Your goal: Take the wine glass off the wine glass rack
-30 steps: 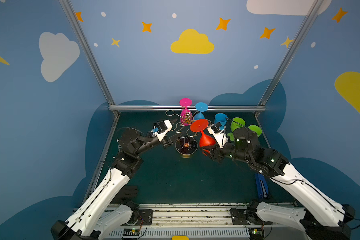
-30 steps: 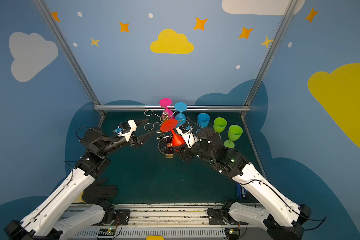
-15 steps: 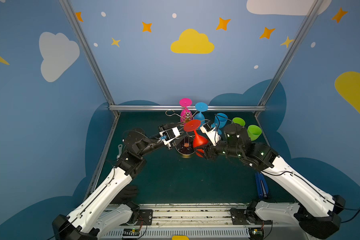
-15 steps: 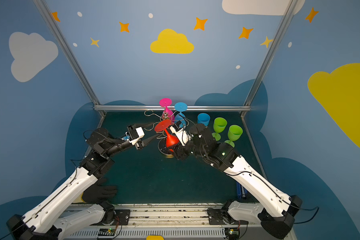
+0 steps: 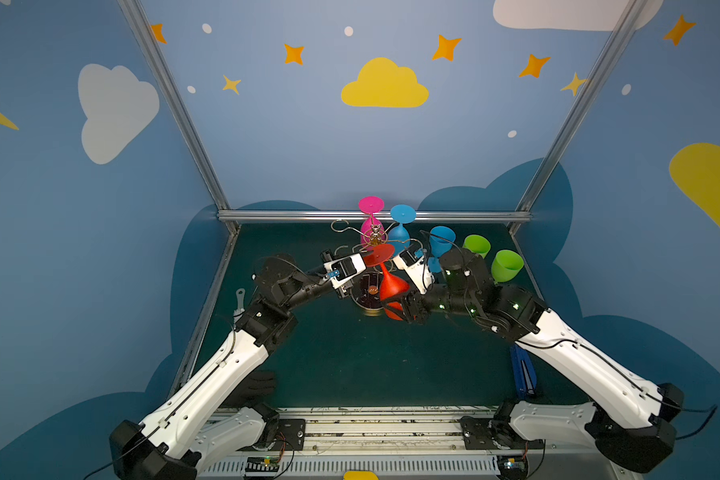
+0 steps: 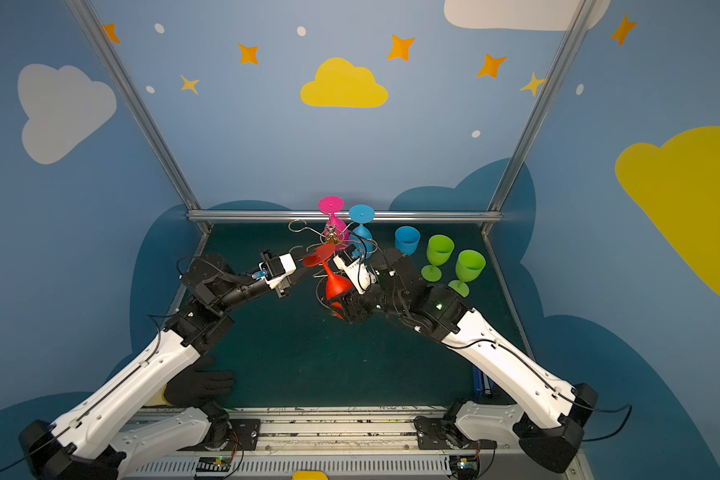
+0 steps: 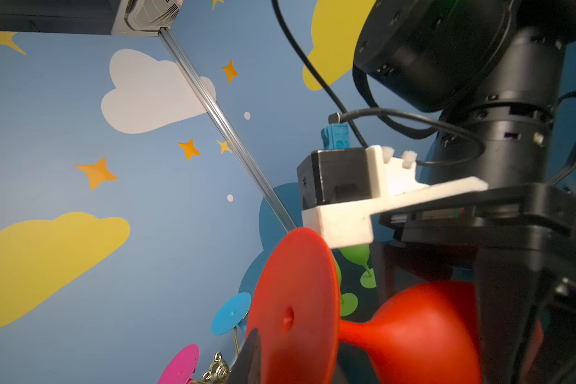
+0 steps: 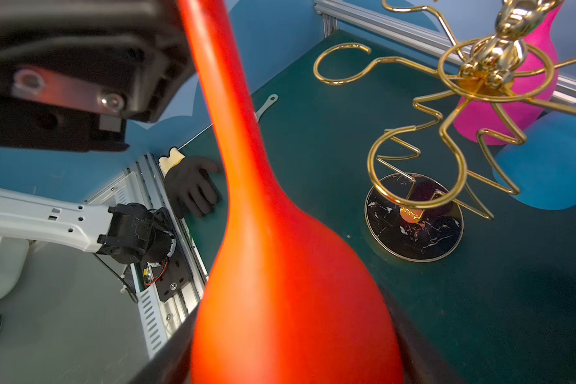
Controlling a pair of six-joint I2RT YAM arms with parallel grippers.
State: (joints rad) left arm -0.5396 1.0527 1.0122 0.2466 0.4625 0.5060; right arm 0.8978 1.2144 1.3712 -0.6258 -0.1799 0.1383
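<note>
The red wine glass (image 5: 393, 286) (image 6: 336, 284) hangs foot-up and tilted beside the gold wine glass rack (image 5: 376, 237) (image 8: 413, 216), apart from its loops in the right wrist view. My right gripper (image 5: 395, 309) (image 8: 293, 365) is shut on its bowl (image 8: 280, 266). My left gripper (image 5: 364, 259) (image 7: 293, 365) has closed on the glass's round foot (image 7: 296, 299), a dark finger (image 7: 251, 359) lying against the disc. A pink glass (image 5: 371, 226) and a blue glass (image 5: 400, 235) hang upside down on the rack's far side.
A blue glass (image 5: 441, 241) and two green glasses (image 5: 476, 245) (image 5: 507, 265) stand upright at the back right, behind my right arm. A black glove (image 5: 254, 386) lies front left, a white tool (image 5: 239, 299) by the left wall, a blue object (image 5: 523, 374) front right.
My left gripper has reached right to the red glass's foot and narrowed its jaws onto it. My right gripper has carried the glass slightly left and toward the front.
</note>
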